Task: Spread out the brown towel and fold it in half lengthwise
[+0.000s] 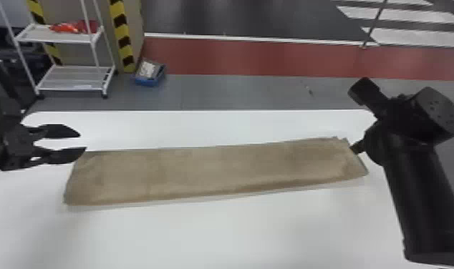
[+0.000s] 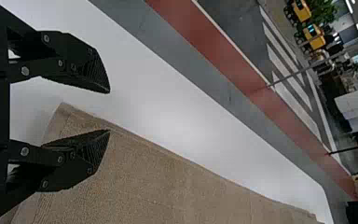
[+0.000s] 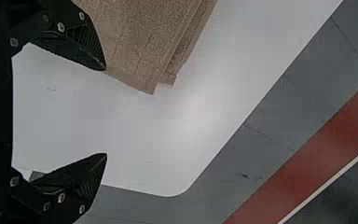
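Note:
The brown towel [image 1: 215, 171] lies on the white table as a long folded strip running left to right, its right end slightly farther back. My left gripper [image 1: 81, 143] is open above the table by the towel's far left corner. In the left wrist view the left gripper [image 2: 109, 111] has one finger over the towel [image 2: 168, 186] and nothing between its fingers. At the towel's right end is my right gripper [image 1: 357, 147]. In the right wrist view the right gripper [image 3: 106, 112] stands open, one finger at the edge of the towel [image 3: 135, 42], where layered edges show.
The white table [image 1: 219, 236] extends in front of and behind the towel. Beyond its far edge, on the floor, stand a white wire shelf [image 1: 72, 78] at the left and a blue box [image 1: 149, 73]. The right forearm reaches over the table's right side.

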Motion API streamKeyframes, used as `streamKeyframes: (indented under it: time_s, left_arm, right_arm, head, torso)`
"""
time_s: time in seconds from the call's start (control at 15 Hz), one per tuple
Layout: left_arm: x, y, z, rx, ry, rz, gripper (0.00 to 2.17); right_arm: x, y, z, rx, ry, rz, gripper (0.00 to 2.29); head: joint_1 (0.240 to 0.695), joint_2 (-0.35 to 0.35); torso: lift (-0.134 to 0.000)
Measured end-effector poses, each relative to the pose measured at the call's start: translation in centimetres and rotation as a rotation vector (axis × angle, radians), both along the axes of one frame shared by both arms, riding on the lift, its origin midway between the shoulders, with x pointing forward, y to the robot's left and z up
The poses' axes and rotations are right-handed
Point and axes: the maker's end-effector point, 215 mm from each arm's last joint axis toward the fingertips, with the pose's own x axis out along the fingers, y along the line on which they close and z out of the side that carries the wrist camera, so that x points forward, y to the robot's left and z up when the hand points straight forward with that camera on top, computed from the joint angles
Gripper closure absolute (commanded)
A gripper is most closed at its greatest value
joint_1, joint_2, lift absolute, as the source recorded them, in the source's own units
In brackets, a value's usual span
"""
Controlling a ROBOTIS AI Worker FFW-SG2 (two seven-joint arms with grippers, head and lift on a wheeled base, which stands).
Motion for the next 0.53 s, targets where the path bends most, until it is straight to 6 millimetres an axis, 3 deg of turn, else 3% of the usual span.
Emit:
streamKeyframes:
  time_s: [0.13,0.33,0.53]
  left_arm:
    - [0.3,1.0,1.5,-0.049,-0.059,0.047,0.07]
    - [0.0,3.8,4.9,-0.198,-0.170,0.175,0.08]
    - [-1.3,6.7,8.7,-0.448,-0.286,0.313,0.08]
  right_arm:
    - [-1.1,-0.4,-0.1,0.029,-0.023,-0.023,0.08]
    - [-3.5,-1.6,1.5,0.142,-0.107,-0.109,0.08]
    - [-7.9,-1.1,2.2,0.353,-0.193,-0.270,0.09]
  head:
    - [0.695,-0.086]
    - [0.695,-0.074]
    - [0.695,-0.046]
  torso:
    - [-0.125]
    - [-0.125]
    - [-0.125]
